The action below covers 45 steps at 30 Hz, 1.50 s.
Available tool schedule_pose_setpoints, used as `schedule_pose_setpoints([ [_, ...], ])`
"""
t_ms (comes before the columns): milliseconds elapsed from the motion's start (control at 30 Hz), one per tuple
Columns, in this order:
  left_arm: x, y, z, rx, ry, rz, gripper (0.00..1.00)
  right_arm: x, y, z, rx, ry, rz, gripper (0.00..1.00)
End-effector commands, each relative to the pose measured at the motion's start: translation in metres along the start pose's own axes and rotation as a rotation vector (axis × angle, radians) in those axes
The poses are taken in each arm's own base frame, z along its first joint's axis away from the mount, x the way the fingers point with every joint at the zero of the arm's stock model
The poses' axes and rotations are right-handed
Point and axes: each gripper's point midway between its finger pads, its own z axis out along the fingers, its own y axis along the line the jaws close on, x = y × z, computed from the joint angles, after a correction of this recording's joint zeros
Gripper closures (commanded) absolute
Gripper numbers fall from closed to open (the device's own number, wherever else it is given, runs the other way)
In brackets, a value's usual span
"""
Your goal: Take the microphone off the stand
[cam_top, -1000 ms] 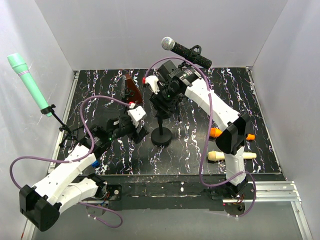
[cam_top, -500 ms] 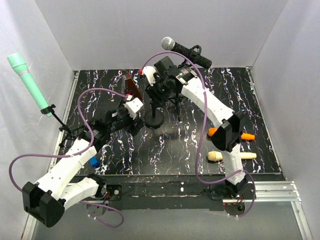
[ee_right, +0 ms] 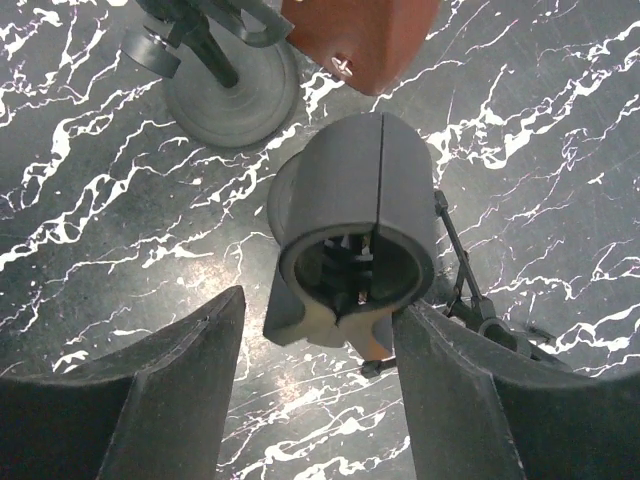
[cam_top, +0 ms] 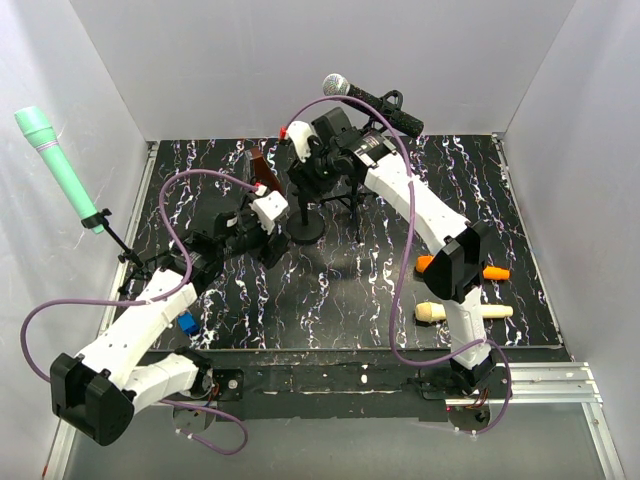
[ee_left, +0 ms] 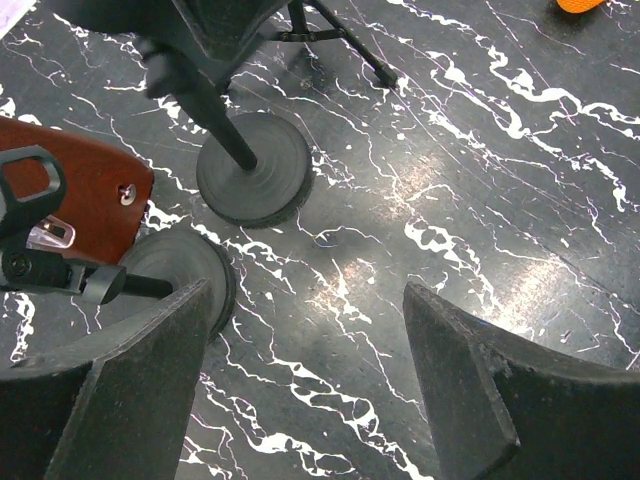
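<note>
A black microphone [cam_top: 372,100] with a silver head rests in a tripod stand at the back. A brown microphone [cam_top: 262,165] sits in a round-base stand; it also shows in the left wrist view [ee_left: 75,190]. A green microphone [cam_top: 57,165] is on a tripod stand at the far left. My right gripper [cam_top: 318,170] [ee_right: 320,300] is open around the empty grey clip [ee_right: 355,235] of a second round-base stand [cam_top: 305,230]; its right finger touches the clip. My left gripper [cam_top: 272,245] [ee_left: 308,295] is open and empty, raised over the table beside both round bases.
A cream microphone [cam_top: 465,312] and an orange one [cam_top: 432,264] lie on the table at the right, the orange one partly behind my right arm. A small blue object [cam_top: 186,323] lies near my left arm. Tripod legs [ee_left: 340,45] stand just right of the round bases.
The empty round-base stand has moved back and left along with my right gripper. My left gripper has moved back and left after it.
</note>
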Motion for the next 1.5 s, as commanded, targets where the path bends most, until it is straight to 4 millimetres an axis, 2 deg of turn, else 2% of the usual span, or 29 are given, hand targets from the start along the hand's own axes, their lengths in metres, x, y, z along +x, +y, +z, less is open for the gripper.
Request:
schedule_pose_setpoints([
  [0, -0.023, 0.005, 0.0, 0.006, -0.055, 0.007, 0.24, -0.04, 0.006, -0.032, -0.032, -0.138, -0.006, 0.32],
  [133, -0.028, 0.006, 0.004, 0.013, -0.065, 0.006, 0.24, -0.056, 0.015, -0.052, -0.07, -0.188, -0.005, 0.29],
  [233, -0.04, 0.008, 0.002, 0.016, -0.08, 0.01, 0.24, -0.07, 0.032, -0.082, -0.138, -0.246, -0.044, 0.29],
  [367, -0.068, 0.008, -0.004, 0.044, -0.117, 0.017, 0.24, -0.079, 0.06, -0.137, -0.223, -0.337, -0.146, 0.3],
  [467, -0.098, 0.006, -0.006, 0.087, -0.17, 0.014, 0.24, -0.085, 0.073, -0.184, -0.221, -0.423, -0.21, 0.3],
  [533, -0.116, 0.006, -0.005, 0.115, -0.202, 0.009, 0.24, -0.09, 0.074, -0.216, -0.186, -0.491, -0.222, 0.31],
  [633, -0.143, 0.008, 0.002, 0.15, -0.247, 0.002, 0.24, -0.096, 0.065, -0.248, -0.123, -0.565, -0.193, 0.32],
  [767, -0.185, 0.016, 0.011, 0.177, -0.323, -0.025, 0.24, -0.096, 0.033, -0.288, -0.027, -0.62, -0.094, 0.32],
  [867, -0.211, 0.024, 0.022, 0.175, -0.378, -0.06, 0.23, -0.081, 0.0, -0.302, 0.063, -0.622, -0.003, 0.22],
  [933, -0.227, 0.038, 0.031, 0.132, -0.409, -0.131, 0.2, -0.07, -0.024, -0.31, 0.125, -0.62, 0.037, 0.21],
  [1100, -0.255, 0.053, 0.053, 0.109, -0.475, -0.236, 0.15, -0.061, -0.055, -0.316, 0.229, -0.618, 0.04, 0.2],
  [1267, -0.278, 0.048, 0.072, 0.122, -0.535, -0.293, 0.11, -0.064, -0.084, -0.316, 0.363, -0.63, 0.008, 0.19],
  [1333, -0.287, 0.045, 0.079, 0.128, -0.56, -0.337, 0.1, -0.063, -0.094, -0.307, 0.373, -0.607, 0.009, 0.18],
  [1367, -0.284, 0.046, 0.089, 0.12, -0.548, -0.377, 0.1, -0.064, -0.097, -0.305, 0.374, -0.601, 0.017, 0.18],
  [1400, -0.292, 0.05, 0.088, 0.106, -0.581, -0.4, 0.08, -0.065, -0.101, -0.302, 0.378, -0.601, 0.038, 0.18],
  [1467, -0.295, 0.059, 0.096, 0.065, -0.593, -0.481, 0.07, -0.066, -0.104, -0.295, 0.36, -0.597, 0.065, 0.18],
])
